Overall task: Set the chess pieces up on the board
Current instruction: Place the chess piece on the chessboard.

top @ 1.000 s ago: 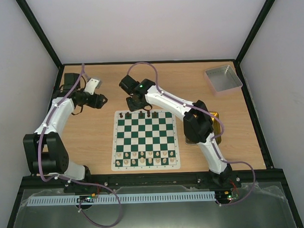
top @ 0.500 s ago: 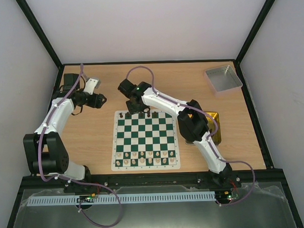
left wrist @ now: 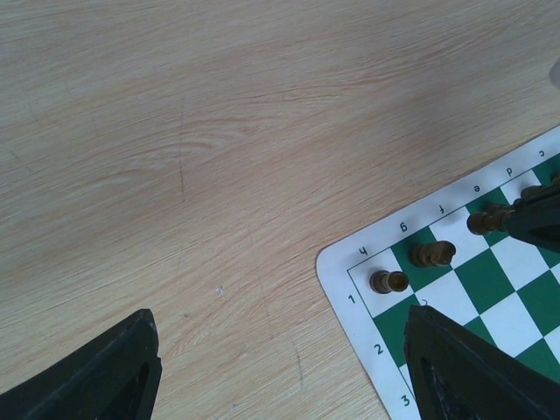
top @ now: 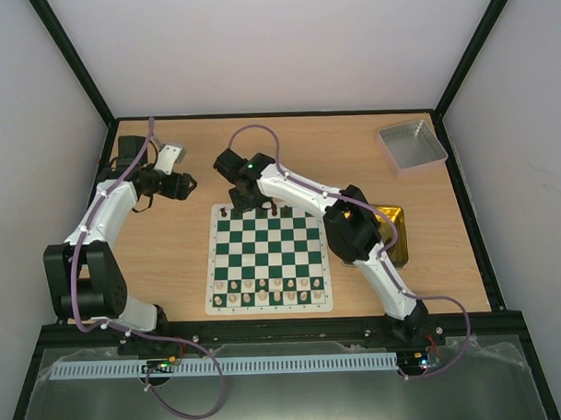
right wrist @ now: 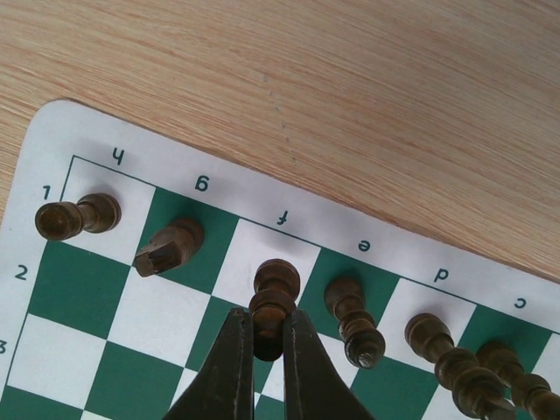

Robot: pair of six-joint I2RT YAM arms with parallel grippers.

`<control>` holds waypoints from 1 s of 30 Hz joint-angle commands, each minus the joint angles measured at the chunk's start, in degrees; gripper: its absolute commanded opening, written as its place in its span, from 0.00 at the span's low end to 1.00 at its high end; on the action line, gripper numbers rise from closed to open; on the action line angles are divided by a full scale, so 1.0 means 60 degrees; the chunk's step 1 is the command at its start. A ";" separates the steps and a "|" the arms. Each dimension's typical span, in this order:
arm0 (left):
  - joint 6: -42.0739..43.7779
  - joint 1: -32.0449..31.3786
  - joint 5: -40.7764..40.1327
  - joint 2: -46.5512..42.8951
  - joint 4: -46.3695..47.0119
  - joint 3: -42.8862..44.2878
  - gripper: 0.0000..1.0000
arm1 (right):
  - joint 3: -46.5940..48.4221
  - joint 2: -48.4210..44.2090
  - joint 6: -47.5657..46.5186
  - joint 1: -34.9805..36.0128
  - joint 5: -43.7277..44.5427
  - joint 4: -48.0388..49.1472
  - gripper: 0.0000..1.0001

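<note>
Pale pieces point(top: 269, 291) stand in the two near rows of the board point(top: 268, 252), which lies mid-bench point(top: 171, 251). Along the board's far edge stand the dark chess pieces point(top: 227, 213). The top view half hides them under the right arm point(top: 307, 186), while the right wrist view shows six in a row there. In that view the right gripper point(right wrist: 269, 325) is pressed onto the upper part of one dark piece point(right wrist: 277, 284), whose base sits at the white square marked f. The left gripper point(left wrist: 280, 319) hangs spread wide over bare wood just off the board's far left corner. The right arm covers part of a gold tin point(top: 401, 235) near the right edge. A grey tray point(top: 412, 145) sits in the far right corner.
</note>
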 commanded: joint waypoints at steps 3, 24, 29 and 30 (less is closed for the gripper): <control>0.0000 0.0041 0.0027 0.0128 0.0067 -0.0132 0.77 | 0.0266 0.0240 0.0082 0.0157 0.0067 -0.0344 0.02; 0.0031 0.0049 0.0056 0.0163 0.0067 -0.0139 0.77 | 0.0322 0.0478 0.0146 0.0187 0.0011 -0.0264 0.06; 0.0038 0.0041 0.0029 0.0179 0.0086 -0.0170 0.77 | 0.0352 0.0535 0.0164 0.0189 0.0008 -0.0212 0.06; 0.0031 0.0041 0.0027 0.0180 0.0095 -0.0169 0.77 | 0.0361 0.0557 0.0164 0.0184 0.0009 -0.0218 0.06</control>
